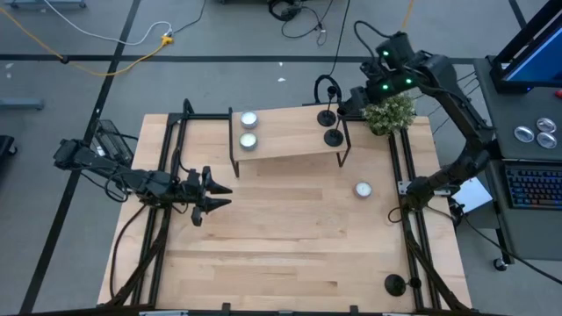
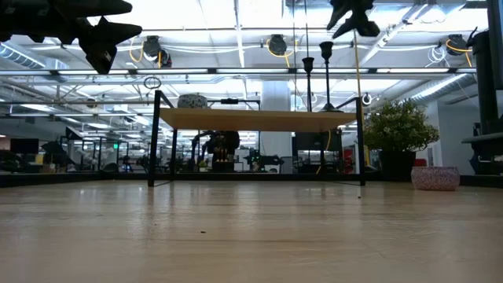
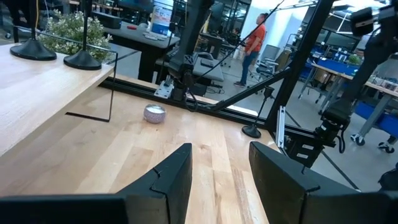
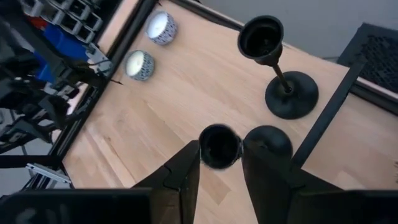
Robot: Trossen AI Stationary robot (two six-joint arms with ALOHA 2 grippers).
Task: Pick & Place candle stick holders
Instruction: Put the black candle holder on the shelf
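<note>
Presently, two black candle stick holders stand at the right end of the raised wooden shelf (image 1: pixel 285 140): one (image 4: pixel 280 74) free, the other (image 4: pixel 219 147) with its cup just below the fingers of the right gripper (image 4: pixel 219 163), which are partly open. A third holder (image 1: pixel 395 283) stands on the table (image 1: pixel 290 254) near the front right corner. Two tealights (image 1: pixel 248 129) occupy the shelf's left end, another tealight (image 1: pixel 363 189) sits on the table. The left gripper (image 1: pixel 224 197) hovers at the table's left, fingers apart, empty.
</note>
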